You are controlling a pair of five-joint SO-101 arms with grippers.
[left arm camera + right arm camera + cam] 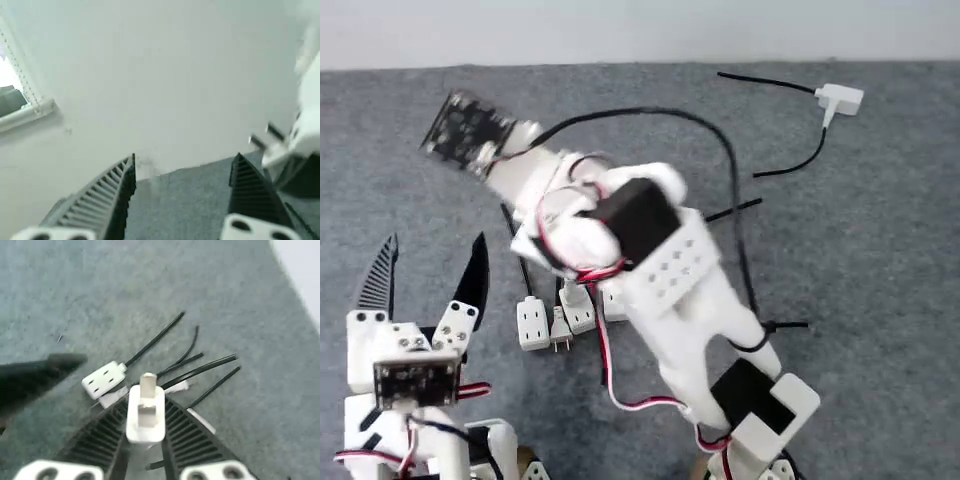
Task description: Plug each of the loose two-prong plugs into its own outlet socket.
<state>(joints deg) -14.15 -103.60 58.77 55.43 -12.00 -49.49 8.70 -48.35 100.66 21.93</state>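
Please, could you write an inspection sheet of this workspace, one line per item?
Surface: grey carpet.
Job's things: held plug in the right end effector; far plug lies near the wall; outlet sockets lie on the carpet.
Clutter: nothing seen.
End effectors: left end effector open, empty; right one shut on the held plug.
Cables: black cables loose on the carpet.
Surroundings: white wall beyond the carpet.

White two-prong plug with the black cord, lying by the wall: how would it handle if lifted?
The small white two-prong plug probably lifts lightly. Its thin black cord lies in loose curves, so it likely trails limp. Blocky and flat on the grey carpet, it seems unlikely to roll.
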